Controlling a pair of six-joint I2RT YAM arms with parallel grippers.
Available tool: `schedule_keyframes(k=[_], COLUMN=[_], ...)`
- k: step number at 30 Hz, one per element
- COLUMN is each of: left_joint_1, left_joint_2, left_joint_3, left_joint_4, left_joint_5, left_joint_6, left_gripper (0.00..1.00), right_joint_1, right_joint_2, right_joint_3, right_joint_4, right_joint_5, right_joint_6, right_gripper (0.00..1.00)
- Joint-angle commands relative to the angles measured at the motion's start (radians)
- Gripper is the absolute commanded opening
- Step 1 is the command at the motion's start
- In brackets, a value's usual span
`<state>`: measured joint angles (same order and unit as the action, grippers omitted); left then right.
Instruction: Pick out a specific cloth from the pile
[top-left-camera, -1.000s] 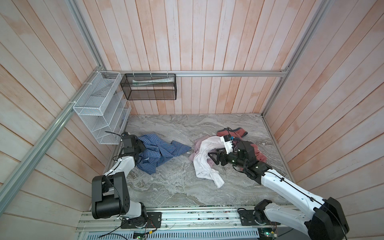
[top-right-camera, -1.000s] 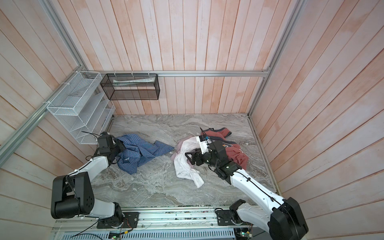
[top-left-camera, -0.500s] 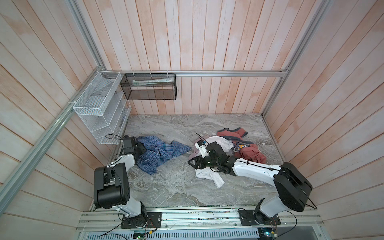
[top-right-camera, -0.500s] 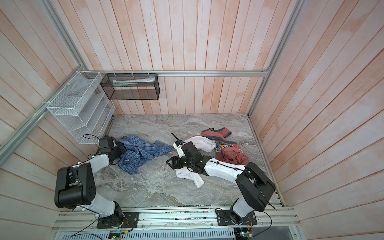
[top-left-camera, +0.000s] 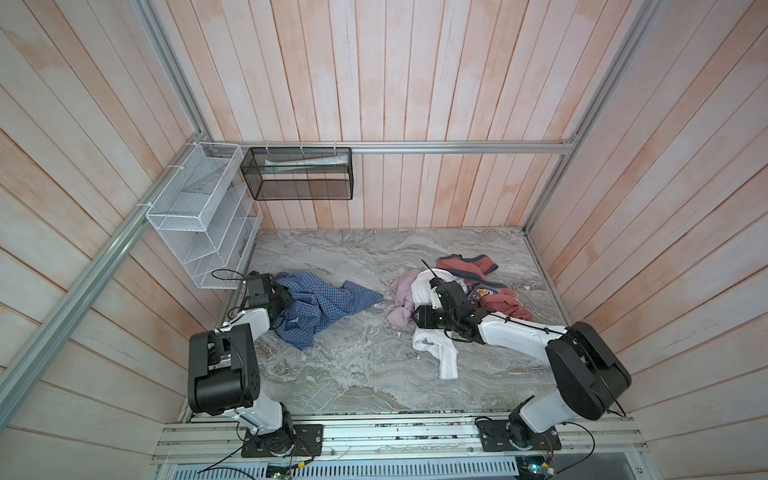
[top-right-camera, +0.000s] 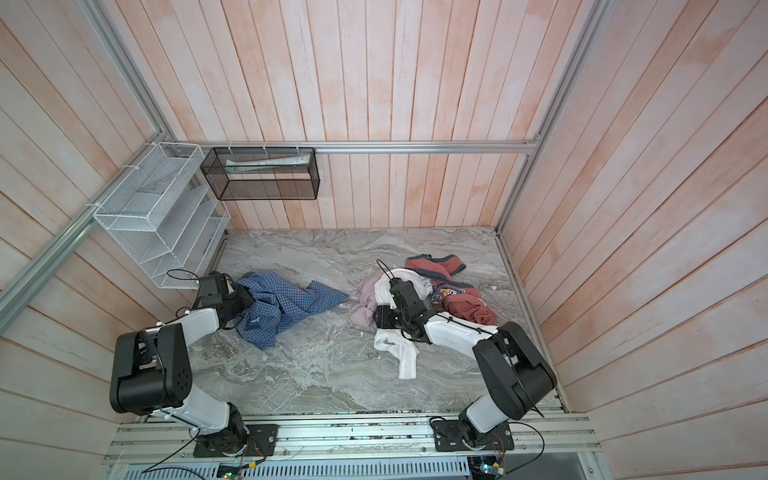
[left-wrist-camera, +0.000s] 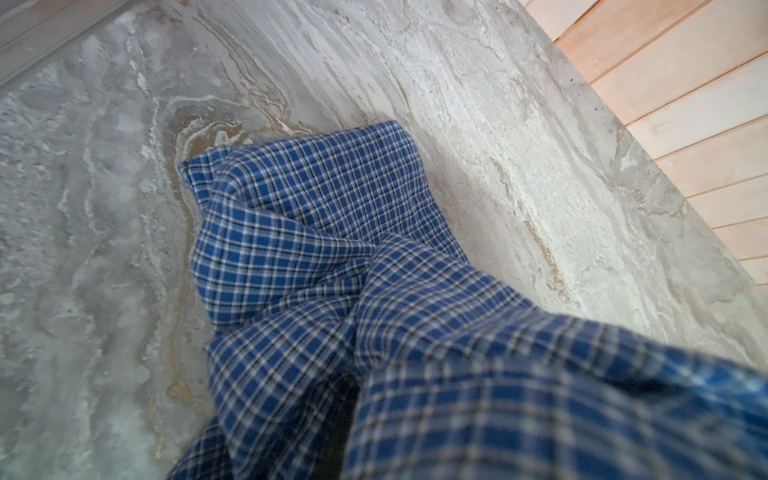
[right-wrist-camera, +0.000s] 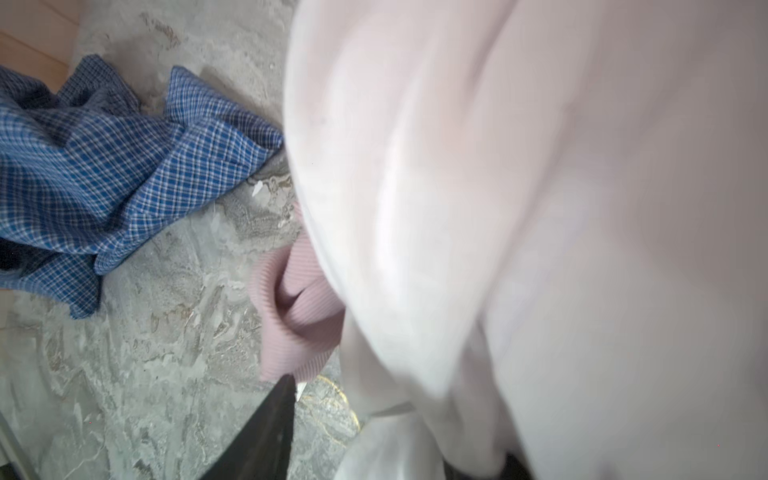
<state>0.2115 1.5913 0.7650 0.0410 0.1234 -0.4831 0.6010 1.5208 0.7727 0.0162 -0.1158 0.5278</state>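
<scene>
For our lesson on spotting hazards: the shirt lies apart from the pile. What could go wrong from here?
The white garment lies right at the right gripper and fills most of its wrist view, so it may snag and be dragged along. The shirt has its tip near the pink garment; such a drag could pull clothes onto it.

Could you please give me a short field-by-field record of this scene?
target: blue checked shirt, on the marble table, apart from the pile
left gripper: at the shirt's edge, jaws hidden by fabric
right gripper: at the white garment, one jaw in view, the other mostly hidden
pile contents: white garment, pink garment, rust-red garment
</scene>
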Motion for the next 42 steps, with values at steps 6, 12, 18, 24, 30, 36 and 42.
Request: schedule_keyframes(k=[6, 12, 18, 24, 30, 36, 42], left_joint_1=[0.002, 0.002, 0.001, -0.01, -0.103, -0.133, -0.089], left_joint_2=[-0.028, -0.028, 0.085, 0.049, -0.039, -0.122, -0.209], left_joint_3=[-0.004, -0.003, 0.092, 0.081, 0.058, 0.089, 0.173], left_joint_4=[-0.022, -0.026, -0.149, -0.154, -0.184, -0.264, -0.317], left_joint_5=[0.016, -0.007, -0.015, 0.013, -0.059, -0.125, -0.126], left_joint_6=[0.015, 0.04, 0.054, 0.04, 0.07, 0.081, 0.13], left_gripper=[0.16, 0.22, 0.33, 0.76, 0.91, 1.0, 1.0], right_joint_1=[-0.162, -0.196, -0.231, -0.219, -0.219, -0.219, -0.117], right_joint_2=[-0.027, -0.05, -0.069, -0.165, -0.326, -0.419, -0.39], right_joint_3=[-0.048, -0.056, -0.111, -0.141, -0.123, -0.048, 0.023], right_joint_4=[-0.106, -0.102, -0.057, -0.008, -0.002, -0.032, 0.006], right_joint_5=[0.152, 0.188, 0.194, 0.021, -0.117, -0.197, -0.205], right_joint_6=[-0.124, -0.146, -0.154, -0.184, -0.154, -0.136, -0.138], right_gripper=[0.56, 0.57, 0.59, 0.66, 0.83, 0.92, 0.9])
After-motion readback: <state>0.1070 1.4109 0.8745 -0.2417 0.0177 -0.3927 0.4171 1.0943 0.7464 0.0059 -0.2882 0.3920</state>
